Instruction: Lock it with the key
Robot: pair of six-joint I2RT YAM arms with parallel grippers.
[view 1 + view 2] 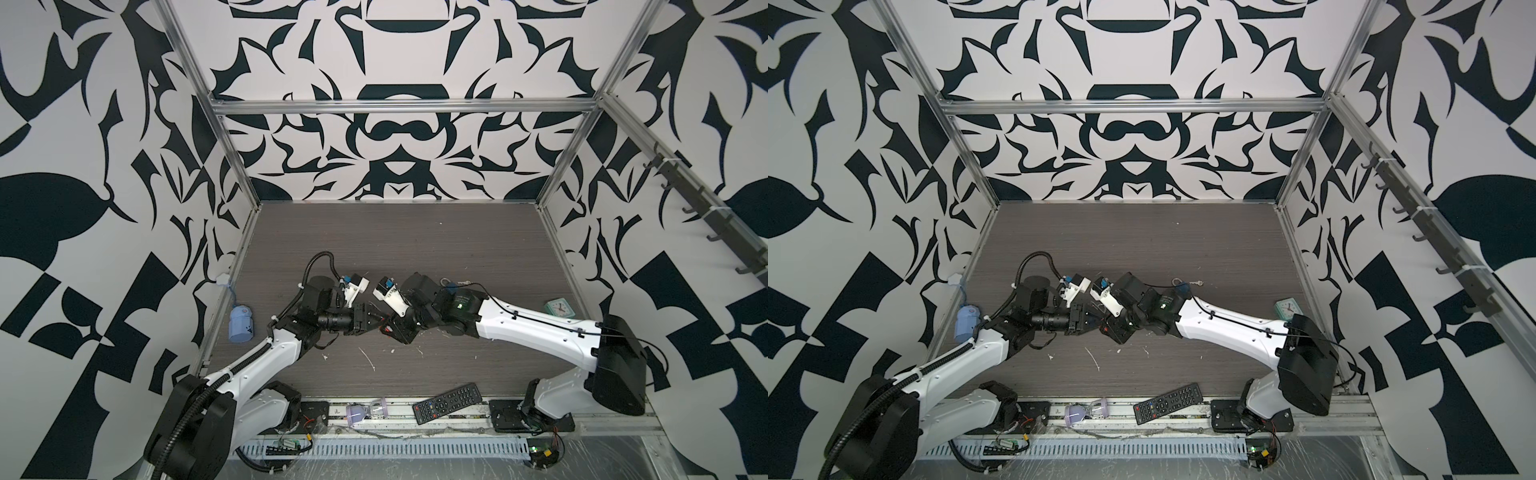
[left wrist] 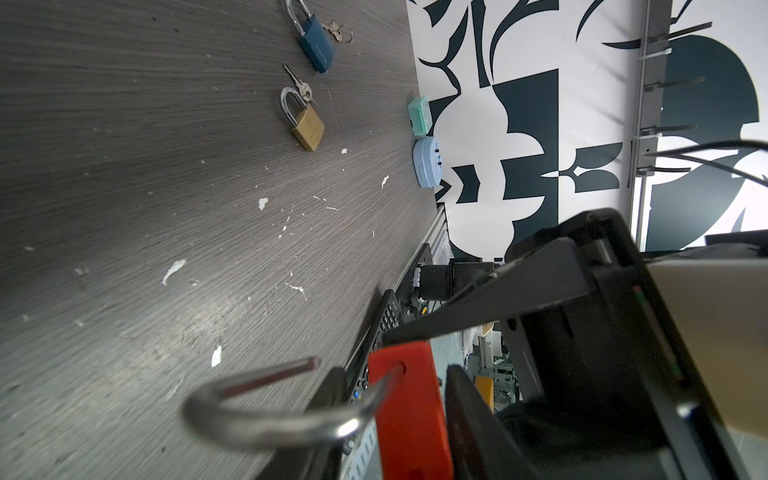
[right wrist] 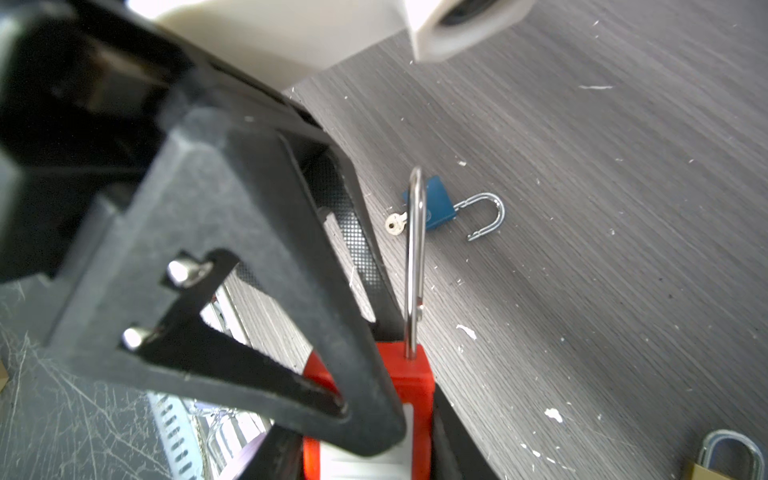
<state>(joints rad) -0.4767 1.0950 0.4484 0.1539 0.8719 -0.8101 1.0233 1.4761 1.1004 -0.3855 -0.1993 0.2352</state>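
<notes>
The red padlock point(image 3: 409, 386) hangs over the middle of the surface point(image 1: 415, 249), its body pinched by the right fingers point(image 3: 457, 449). In both top views only a red sliver shows between the arms. The left wrist view shows its shackle point(image 2: 270, 428) swung open. Whether the left fingers point(image 3: 249, 216) grip it cannot be told, and its lower end is cut off.

Left arm point(image 1: 266, 353) and right arm point(image 1: 532, 328) meet over mid table point(image 1: 415, 241), raised padlock point(image 3: 409, 386) between them. Second padlock point(image 1: 449, 285), key point(image 1: 465, 283) at its base, lies just behind right arm. Third padlock point(image 2: 308, 126) near it, loose key point(image 2: 296, 81) between the two. Clock point(image 1: 559, 308) at right wall, adapter point(image 2: 430, 168) beside it. Remote point(image 1: 448, 402) at front edge, hourglass point(image 1: 366, 411) left of it.
</notes>
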